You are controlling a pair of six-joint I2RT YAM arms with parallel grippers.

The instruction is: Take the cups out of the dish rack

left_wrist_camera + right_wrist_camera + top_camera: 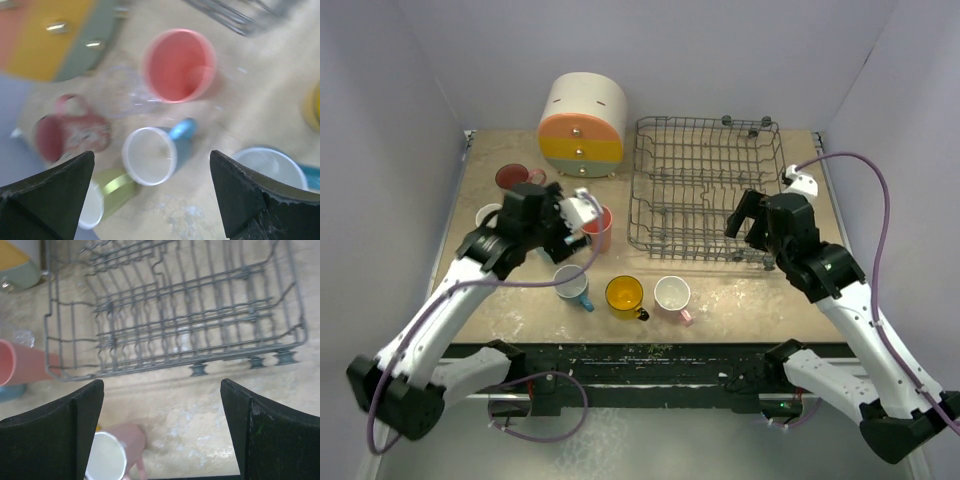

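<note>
unloading looks done: every cup seen stands on the worktop (pixel 740 300)
nearest, the light blue cup (pixel 571 284), yellow cup (pixel 624 294) and pink cup (pixel 672 295) stand in a row; the left jaws hang released, empty, by the salmon tumbler (pixel 600 228); the right jaws gape empty beside the dish rack (pixel 705 185), which seems to hold no cup; next: likely just a check, then retreat.

We can read no text, label, brand, number or sign anywhere; the print on the pink patterned mug (pixel 75 136), far left, is too blurred.
</note>
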